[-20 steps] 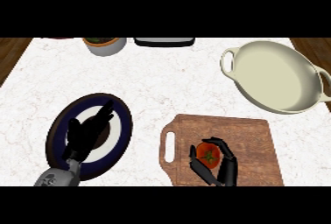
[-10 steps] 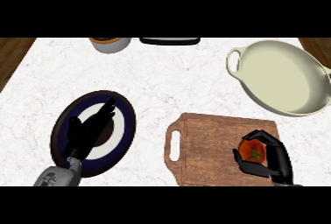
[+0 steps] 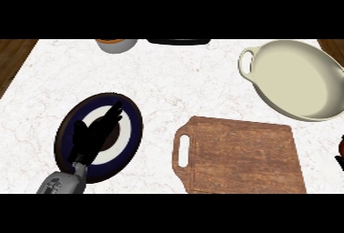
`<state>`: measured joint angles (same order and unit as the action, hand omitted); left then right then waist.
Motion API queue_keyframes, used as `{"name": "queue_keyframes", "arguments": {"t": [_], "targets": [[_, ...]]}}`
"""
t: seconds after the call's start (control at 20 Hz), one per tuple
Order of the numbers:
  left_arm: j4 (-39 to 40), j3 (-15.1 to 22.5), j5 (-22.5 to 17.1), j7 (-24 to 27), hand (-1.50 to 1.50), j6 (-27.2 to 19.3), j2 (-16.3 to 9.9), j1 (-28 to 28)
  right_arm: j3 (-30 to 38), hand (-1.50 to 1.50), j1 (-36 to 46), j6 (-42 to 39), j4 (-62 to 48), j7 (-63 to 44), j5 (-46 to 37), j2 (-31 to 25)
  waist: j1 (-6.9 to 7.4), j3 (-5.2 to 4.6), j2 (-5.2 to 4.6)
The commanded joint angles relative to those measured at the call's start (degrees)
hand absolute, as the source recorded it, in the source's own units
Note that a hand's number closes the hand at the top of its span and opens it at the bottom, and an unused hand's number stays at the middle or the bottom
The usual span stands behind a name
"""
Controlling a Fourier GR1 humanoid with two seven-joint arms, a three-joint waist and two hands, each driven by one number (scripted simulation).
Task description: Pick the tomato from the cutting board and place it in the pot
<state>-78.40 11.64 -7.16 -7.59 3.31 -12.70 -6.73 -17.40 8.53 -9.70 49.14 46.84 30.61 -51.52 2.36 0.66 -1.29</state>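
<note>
With the tomato [image 3: 341,146] now lifted off the cutting board [image 3: 242,157], the right hand [image 3: 341,161] carrying it is nearly out of view at the right edge, grip indeterminate, pot [image 3: 299,77] farther back, while the left hand [image 3: 94,132] rests open.

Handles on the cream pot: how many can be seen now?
1: the cream pot shows one loop handle on its left side; a second may be hidden beyond the view's right edge.
</note>
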Motion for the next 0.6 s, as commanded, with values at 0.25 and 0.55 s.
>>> {"name": "queue_keyframes", "arguments": {"t": [0.25, 0.55], "targets": [[0.1, 0.6, -0.1, 0.3, 0.0, 0.6, 1.1, -1.0, 4.2, 1.5, 7.0, -12.6, -16.6, 13.0, -4.4, -10.8, 1.63, 0.14, -0.21], [0.4, 0.1, 0.3, -0.9, 0.0, 1.3, -0.3, -1.4, 4.5, 1.5, 14.8, -12.3, -22.0, 14.4, -9.1, -13.6, 1.85, -0.12, 0.11]]}}
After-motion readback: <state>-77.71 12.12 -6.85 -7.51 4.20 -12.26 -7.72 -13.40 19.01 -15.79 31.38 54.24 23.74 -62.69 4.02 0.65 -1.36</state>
